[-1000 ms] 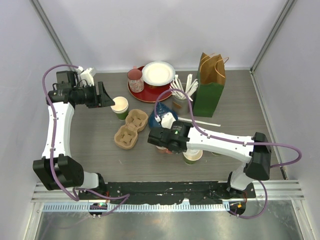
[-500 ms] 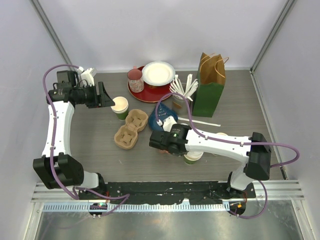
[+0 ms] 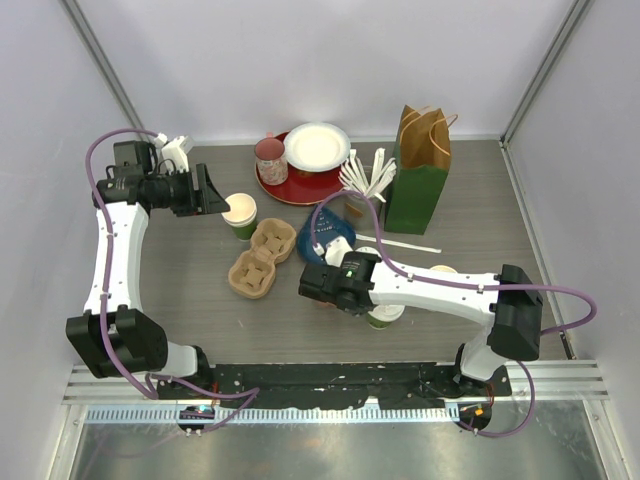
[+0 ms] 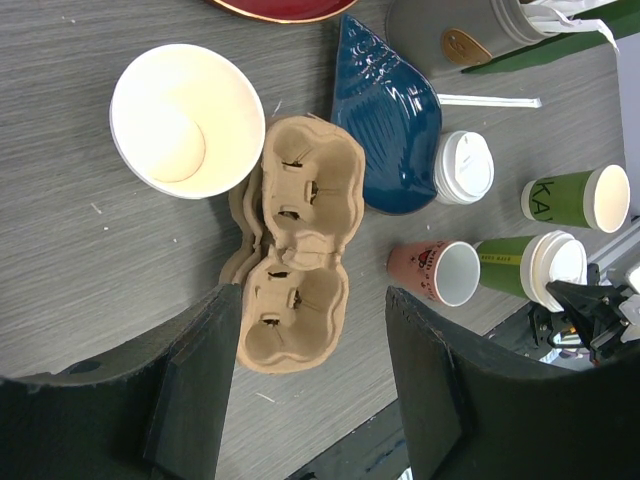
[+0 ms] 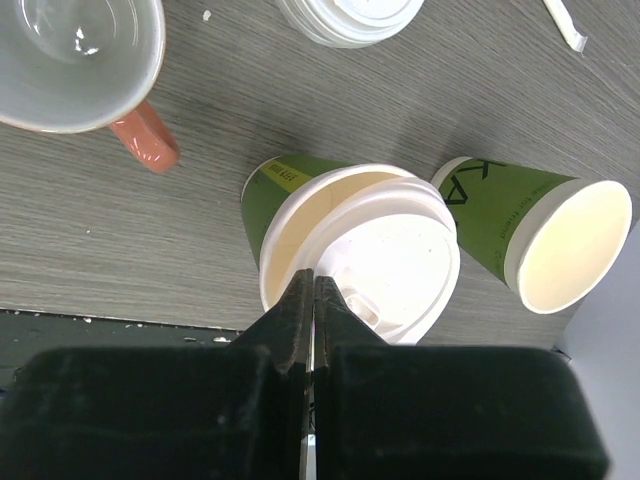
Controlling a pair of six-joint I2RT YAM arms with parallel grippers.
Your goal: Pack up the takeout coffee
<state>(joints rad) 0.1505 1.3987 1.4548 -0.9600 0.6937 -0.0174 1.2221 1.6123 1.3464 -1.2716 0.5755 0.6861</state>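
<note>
Grey wood-grain tabletop (image 3: 200, 290) carries the green paper cup (image 5: 272, 188) near its front edge, with a white sip lid (image 5: 400, 250) lying askew on it so that part of the cream rim shows. The right gripper (image 5: 313, 285), fingers closed together, sits at the lid's edge; whether it pinches the lid I cannot tell. Seating the lid likely needs it centred first, then light, even pressure so the cup does not tip. The left gripper (image 3: 215, 192) hangs open near the cardboard carrier (image 4: 300, 260).
</note>
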